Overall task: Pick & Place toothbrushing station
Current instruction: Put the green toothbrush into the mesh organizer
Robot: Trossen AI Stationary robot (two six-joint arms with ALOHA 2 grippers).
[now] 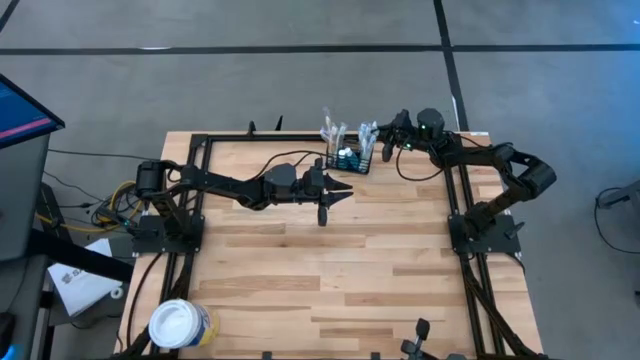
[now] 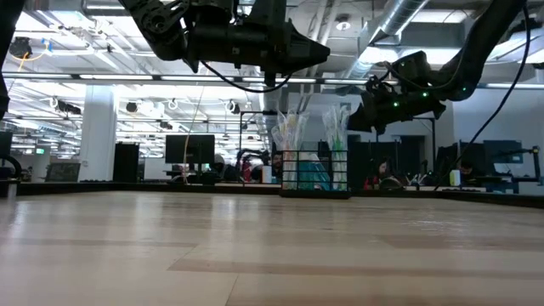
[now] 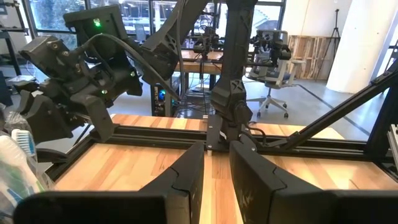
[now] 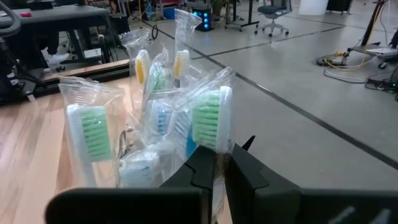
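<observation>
The wooden table (image 1: 330, 270) is lying under both arms and is carrying a black frame around its edges. The left arm is reaching from the left side across the far half of the table, and the left gripper (image 1: 338, 190) is hanging above the wood, just beside the caddy but apart from it. In the left wrist view its two dark fingers (image 3: 186, 180) are standing close to each other with only a narrow slit between them, and they are holding nothing.

The right arm is bending in from the right side toward the far edge of the table. The right gripper (image 1: 372, 139) is sitting at the top of the caddy, among the wrapped brushes. In the right wrist view its fingers (image 4: 202, 165) are nearly together, and a fold of clear wrapping is lying at the gap; I cannot tell if they are really pinching it.

The round white tub (image 1: 178, 325) is standing at the near left corner, well apart from both arms.

The toothbrushing station (image 1: 352, 160) is standing upright on the table near the far edge, between the two grippers. Toothbrushes in clear bags (image 4: 208, 118) are rising out of it, with green, blue and yellow bristles.
</observation>
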